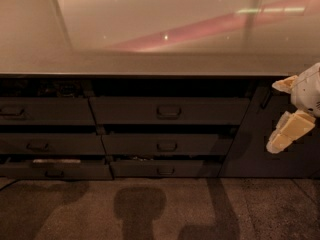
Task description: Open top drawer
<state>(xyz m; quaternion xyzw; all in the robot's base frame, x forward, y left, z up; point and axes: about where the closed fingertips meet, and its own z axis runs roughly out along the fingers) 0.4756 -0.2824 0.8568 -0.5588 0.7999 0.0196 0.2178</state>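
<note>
The top drawer [200, 110] is the widest dark front in the middle column, just under the counter, with a small loop handle [169, 111] at its centre. A dark gap runs along its upper edge. My gripper [274, 117] hangs at the right edge of the view, level with this drawer and well to the right of its handle, in front of a dark cabinet panel. Its two pale fingers [286, 132] stand apart, one above the other, and hold nothing.
The pale counter top [150, 29] runs across the view above the drawers. Narrower drawers [45, 111] stand at the left, with two more below the top drawer [165, 145]. The lower ones do not stick out further. The floor [165, 209] in front carries shadows.
</note>
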